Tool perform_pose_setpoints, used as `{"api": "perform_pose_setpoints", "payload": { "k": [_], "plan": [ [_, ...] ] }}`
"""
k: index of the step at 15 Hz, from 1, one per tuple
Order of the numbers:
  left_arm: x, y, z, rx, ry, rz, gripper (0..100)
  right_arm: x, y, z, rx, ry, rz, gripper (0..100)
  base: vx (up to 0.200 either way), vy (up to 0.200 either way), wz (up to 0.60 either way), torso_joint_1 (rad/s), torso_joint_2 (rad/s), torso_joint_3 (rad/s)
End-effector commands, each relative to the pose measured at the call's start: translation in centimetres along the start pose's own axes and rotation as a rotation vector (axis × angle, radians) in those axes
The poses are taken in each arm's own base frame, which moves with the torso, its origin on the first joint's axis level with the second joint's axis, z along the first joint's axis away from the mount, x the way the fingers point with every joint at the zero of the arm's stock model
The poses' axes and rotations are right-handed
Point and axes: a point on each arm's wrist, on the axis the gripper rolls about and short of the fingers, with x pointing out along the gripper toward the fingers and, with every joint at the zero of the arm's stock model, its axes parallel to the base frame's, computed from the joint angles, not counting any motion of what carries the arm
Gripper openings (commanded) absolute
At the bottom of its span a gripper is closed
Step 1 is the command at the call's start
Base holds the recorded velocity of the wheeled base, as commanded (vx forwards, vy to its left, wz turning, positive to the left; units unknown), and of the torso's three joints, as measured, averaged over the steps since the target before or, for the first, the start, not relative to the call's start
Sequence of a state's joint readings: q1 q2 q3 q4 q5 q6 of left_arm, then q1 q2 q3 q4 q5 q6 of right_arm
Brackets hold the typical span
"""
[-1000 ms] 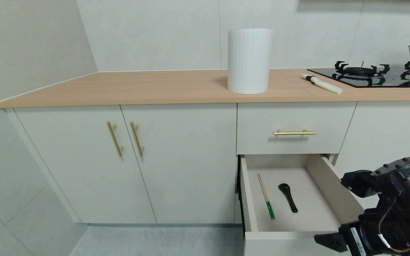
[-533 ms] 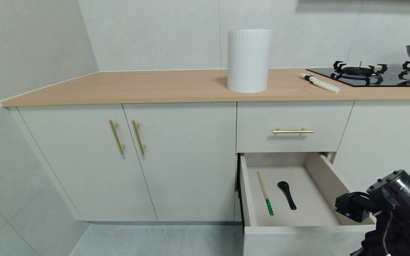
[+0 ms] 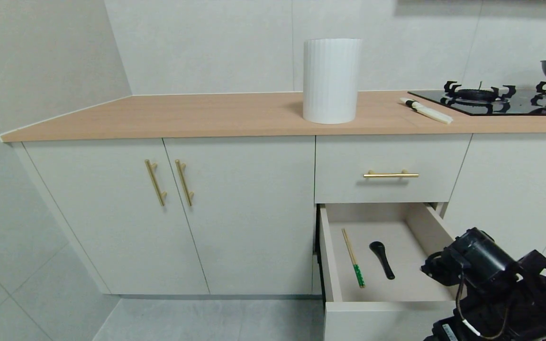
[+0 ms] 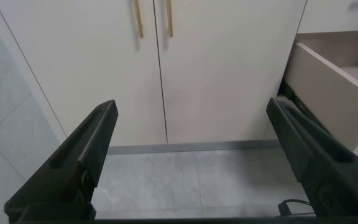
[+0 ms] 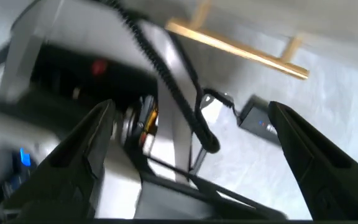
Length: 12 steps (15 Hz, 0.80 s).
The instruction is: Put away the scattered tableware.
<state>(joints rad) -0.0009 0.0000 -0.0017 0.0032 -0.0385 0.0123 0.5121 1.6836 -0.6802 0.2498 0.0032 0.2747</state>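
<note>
Wooden green-tipped chopsticks (image 3: pixel 352 258) and black spoon (image 3: pixel 382 259) lie in the open pale drawer (image 3: pixel 436 237). My right claw (image 5: pixel 190 112) has moved down, wide and empty like my left claw (image 4: pixel 190 106). Cream knife (image 3: pixel 426 110) awaits on the surface (image 3: pixel 206 113).

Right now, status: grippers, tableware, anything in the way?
Left gripper open, empty; right gripper open, empty. Chopsticks, spoon in open drawer. White utensil on countertop.

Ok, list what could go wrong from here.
The right arm hangs close to the right wall of the open drawer; a swing could knock it. The knife lies on the countertop beside the hob; a poor grasp might push it against the burners. Shutting the drawer now would leave it out.
</note>
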Motion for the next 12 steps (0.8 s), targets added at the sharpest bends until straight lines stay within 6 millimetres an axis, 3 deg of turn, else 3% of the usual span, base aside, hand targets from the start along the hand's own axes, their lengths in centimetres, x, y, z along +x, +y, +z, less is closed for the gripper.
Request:
{"api": "perform_pose_setpoints", "payload": {
  "k": [1,8,12],
  "plan": [
    [0.0,0.0,0.0,0.0,0.0,-0.001,100,1.4,-0.1,0.9,0.022,0.026,-0.037,100,0.0,0.0,0.0,0.0,0.0,0.0],
    [0.0,0.0,0.0,0.0,0.0,-0.001,100,3.1,-0.4,2.4,0.129,-0.083,-0.171,100,0.0,0.0,0.0,0.0,0.0,0.0],
    [0.0,0.0,0.0,0.0,0.0,-0.001,100,3.1,-0.6,3.7,0.155,-0.168,-0.169,100,0.0,0.0,0.0,0.0,0.0,0.0]
  ]
}}
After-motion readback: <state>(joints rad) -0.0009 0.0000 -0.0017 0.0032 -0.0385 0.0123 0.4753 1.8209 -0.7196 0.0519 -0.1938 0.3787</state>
